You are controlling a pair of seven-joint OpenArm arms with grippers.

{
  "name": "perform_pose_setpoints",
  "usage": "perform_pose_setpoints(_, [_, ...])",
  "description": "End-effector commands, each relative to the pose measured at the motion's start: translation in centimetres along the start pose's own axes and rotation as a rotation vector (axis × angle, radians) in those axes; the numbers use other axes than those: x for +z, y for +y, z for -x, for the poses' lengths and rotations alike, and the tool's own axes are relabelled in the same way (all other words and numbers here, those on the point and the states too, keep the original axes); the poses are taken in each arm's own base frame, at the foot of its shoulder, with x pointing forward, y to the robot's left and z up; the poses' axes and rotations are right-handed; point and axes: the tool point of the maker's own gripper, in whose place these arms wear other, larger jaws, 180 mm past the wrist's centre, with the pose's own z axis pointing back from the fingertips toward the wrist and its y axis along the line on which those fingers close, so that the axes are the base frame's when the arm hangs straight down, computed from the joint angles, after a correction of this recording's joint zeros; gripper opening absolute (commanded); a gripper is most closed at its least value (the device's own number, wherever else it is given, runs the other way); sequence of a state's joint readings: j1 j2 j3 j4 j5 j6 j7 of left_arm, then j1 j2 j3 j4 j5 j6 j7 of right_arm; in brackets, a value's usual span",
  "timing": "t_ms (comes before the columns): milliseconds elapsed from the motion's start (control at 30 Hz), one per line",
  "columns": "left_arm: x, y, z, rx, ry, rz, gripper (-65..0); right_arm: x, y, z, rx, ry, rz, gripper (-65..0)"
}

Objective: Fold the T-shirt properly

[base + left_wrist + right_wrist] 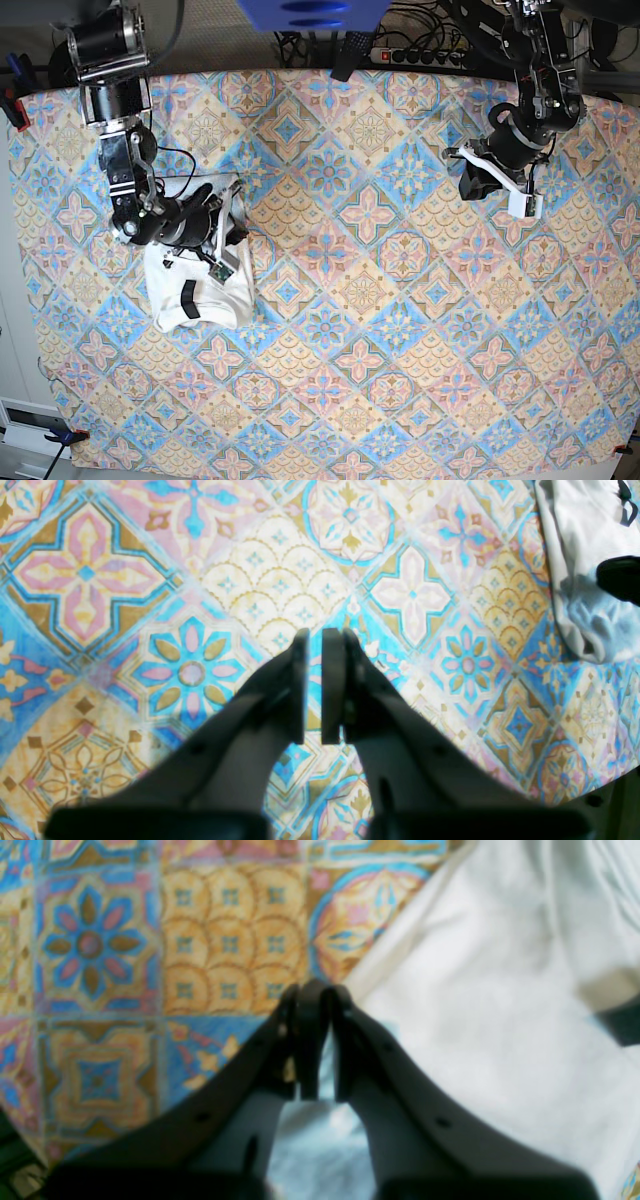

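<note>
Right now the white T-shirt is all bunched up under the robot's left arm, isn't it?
Not quite. The white T-shirt is bunched up, but it lies under the right arm. The base view shows the right pincer over it, while the left pincer hangs over bare patterned tablecloth across the table.

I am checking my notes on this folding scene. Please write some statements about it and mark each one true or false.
1. The T-shirt lies spread out flat. False: it is a compact bundle.
2. The left gripper hangs over bare tablecloth. True.
3. The right gripper stands wide open. False: it is shut.
4. The right gripper is at the shirt's edge. True.
5. The left gripper holds the shirt. False: it holds nothing.
</note>
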State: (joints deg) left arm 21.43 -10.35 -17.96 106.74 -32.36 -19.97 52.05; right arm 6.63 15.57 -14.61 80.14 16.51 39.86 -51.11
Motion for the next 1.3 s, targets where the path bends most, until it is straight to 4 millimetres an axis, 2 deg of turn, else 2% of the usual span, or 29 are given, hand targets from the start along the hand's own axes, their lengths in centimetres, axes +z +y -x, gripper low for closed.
perform_pose_setpoints(0, [0.3, -0.4, -1.2, -0.016, -0.042, 0.015, -61.8, 0.9, -0.3, -1.3, 0.025, -0.043, 0.015, -60.5])
perform_pose_setpoints(100, [0.3, -0.3, -1.2, -0.017, -0.043, 0.014, -61.8, 1.6, 1.0, -1.3, 0.047, -0.058, 0.013, -60.5])
perform_pose_setpoints(333, [0.6, -0.4, -0.6, -0.018, -0.030, 0.014, -61.8, 5.6, 0.9, 2.1, -0.018, -0.042, 0.111, -60.5])
perform_pose_setpoints(533, [2.4, -1.5, 0.2, -0.050, -0.022, 0.022, -61.8, 10.8, -1.0, 6.8, -0.080, 0.028, 0.251, -60.8])
perform_pose_setpoints(633, [3.6, -1.7, 1.2, -0.060, -0.002, 0.015, -61.8, 13.1, -1.0, 10.4, -0.146, 0.082, 0.303, -60.8])
perform_pose_setpoints(700, [4.2, -1.5, 2.8, -0.054, 0.038, 0.008, -61.8, 14.5, -0.6, 13.0, -0.190, 0.128, 0.327, -60.8])
perform_pose_setpoints(900, [7.5, -1.0, 7.5, -0.068, 0.171, -0.017, -61.9, 18.6, 2.5, 21.3, -0.313, 0.307, 0.349, -60.8])
perform_pose_setpoints(1000, [9.7, 0.5, 9.4, -0.047, 0.210, -0.071, -62.0, 19.8, 4.4, 24.0, -0.391, 0.358, 0.357, -60.8])
perform_pose_setpoints(1133, [12.1, 1.5, 12.1, -0.026, 0.277, -0.113, -62.3, 21.4, 8.0, 28.5, -0.482, 0.469, 0.318, -60.8])
perform_pose_setpoints(1267, [14.1, 2.0, 15.7, 0.005, 0.380, -0.137, -64.9, 21.7, 12.1, 32.6, -0.596, 0.563, 0.246, -60.8])
